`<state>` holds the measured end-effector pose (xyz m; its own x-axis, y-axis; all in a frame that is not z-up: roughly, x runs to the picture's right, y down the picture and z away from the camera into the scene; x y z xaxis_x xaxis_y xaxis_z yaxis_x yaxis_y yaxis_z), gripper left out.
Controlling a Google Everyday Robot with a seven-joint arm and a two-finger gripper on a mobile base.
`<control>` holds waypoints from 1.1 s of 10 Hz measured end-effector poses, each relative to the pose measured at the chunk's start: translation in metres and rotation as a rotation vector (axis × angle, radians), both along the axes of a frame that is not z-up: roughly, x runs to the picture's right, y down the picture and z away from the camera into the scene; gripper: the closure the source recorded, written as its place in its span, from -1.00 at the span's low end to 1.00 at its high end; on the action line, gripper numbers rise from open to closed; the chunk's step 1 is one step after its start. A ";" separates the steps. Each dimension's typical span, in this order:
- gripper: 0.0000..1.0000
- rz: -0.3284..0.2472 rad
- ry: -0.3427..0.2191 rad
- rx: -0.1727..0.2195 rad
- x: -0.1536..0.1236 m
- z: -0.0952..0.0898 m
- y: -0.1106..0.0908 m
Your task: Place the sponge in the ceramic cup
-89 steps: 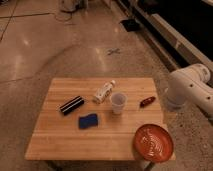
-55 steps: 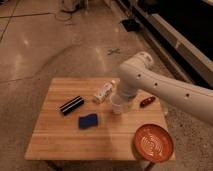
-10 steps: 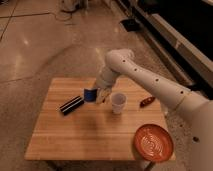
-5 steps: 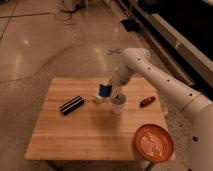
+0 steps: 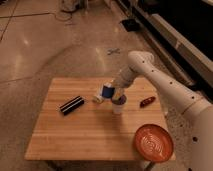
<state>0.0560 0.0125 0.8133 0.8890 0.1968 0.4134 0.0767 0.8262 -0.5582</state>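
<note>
Floor: glossy speckled concrete, with dark fittings along the right side.
Tabletop (image 5: 60, 135): pale wooden slats, matt.
Black bar (image 5: 72, 105): left of centre, lying flat, ridged.
White bottle (image 5: 98, 99): on its side, mostly hidden behind the sponge.
Sponge (image 5: 107, 91): dark blue rounded block, lifted clear of the wood, just up and left of the cup's rim. Probably soft, light and springy, so a pinch across its narrow faces suits it.
Tool (image 5: 113, 93): beside the cup, seemingly clamped on the sponge.
Ceramic cup (image 5: 119, 106): white, tapered, upright and smooth. Likely tips easily and is brittle.
Red object (image 5: 146, 102): small, glossy.
Plate (image 5: 153, 142): orange-red, ringed, at the front right.
</note>
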 end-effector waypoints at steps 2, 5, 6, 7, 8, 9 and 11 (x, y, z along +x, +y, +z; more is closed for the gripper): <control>-0.32 0.032 0.003 -0.016 0.009 -0.001 0.003; -0.60 0.060 -0.001 -0.036 0.015 -0.001 0.006; -0.60 0.065 -0.005 -0.040 0.015 -0.002 0.007; -0.60 0.067 -0.007 -0.042 0.015 -0.002 0.008; -0.60 0.071 -0.012 -0.045 0.015 -0.003 0.009; -0.60 0.074 -0.015 -0.047 0.015 -0.004 0.009; -0.60 0.079 -0.019 -0.048 0.015 -0.004 0.009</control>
